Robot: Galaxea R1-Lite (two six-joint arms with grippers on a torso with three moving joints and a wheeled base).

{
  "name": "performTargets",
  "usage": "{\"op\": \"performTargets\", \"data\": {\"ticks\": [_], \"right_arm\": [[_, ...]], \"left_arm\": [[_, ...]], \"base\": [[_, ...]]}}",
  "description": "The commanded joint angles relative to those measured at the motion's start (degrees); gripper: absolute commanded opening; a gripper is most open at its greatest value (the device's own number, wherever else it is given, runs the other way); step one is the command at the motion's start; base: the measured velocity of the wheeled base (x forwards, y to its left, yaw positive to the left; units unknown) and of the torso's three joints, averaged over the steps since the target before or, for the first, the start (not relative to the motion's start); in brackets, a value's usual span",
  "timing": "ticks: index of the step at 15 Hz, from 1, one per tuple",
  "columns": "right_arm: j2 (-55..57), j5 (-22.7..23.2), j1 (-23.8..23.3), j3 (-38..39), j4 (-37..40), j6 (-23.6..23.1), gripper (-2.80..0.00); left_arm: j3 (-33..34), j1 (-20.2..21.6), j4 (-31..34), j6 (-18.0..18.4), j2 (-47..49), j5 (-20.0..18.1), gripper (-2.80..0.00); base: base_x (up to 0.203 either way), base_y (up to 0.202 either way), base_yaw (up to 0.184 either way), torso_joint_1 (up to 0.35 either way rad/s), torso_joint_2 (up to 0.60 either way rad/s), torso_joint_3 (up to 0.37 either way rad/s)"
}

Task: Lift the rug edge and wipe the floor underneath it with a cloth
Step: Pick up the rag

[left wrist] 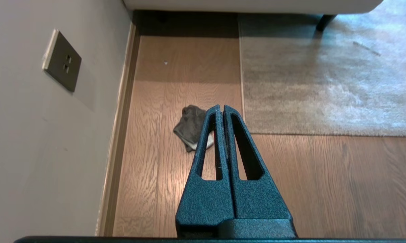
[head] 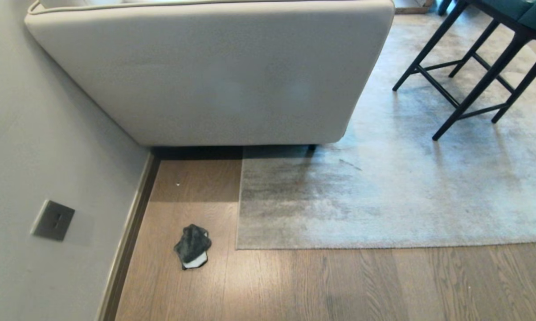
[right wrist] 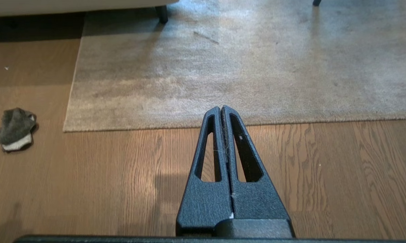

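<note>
Progress: none | rug edge flat | cloth on floor by rug corner | my left gripper, right gripper pressed together, empty

Beige sofa against grey wall, wall socket, black stool

We are finding the rug lying flat on the floor, its near rug edge running left to right, its corner sitting just right of the cloth. The cloth is resting on bare floor between the rug's left border and the skirting of the wall at left. The sofa is standing behind, partly over the rug's far left corner. The stool is standing on the rug at far right.
</note>
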State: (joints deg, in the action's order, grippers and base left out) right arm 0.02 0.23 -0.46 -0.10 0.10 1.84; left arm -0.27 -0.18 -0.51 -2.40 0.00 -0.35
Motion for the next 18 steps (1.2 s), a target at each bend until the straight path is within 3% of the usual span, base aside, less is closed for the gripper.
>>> {"op": "performTargets", "data": {"ticks": [1,18], "right_arm": [[0.06,0.03,0.01,0.09,0.01,0.0,-2.8],[0.06,0.03,-0.06,0.01,-0.01,0.0,-2.8]], "left_arm": [[0.0,0.01,-0.02,-0.06,0.0,0.0,-2.8],[0.0,0.01,0.16,-0.15,0.0,0.0,-2.8]], "base": [[0.0,0.0,0.0,0.005,0.0,-0.198],[0.0,0.0,0.0,0.003,0.0,-0.195]]}}
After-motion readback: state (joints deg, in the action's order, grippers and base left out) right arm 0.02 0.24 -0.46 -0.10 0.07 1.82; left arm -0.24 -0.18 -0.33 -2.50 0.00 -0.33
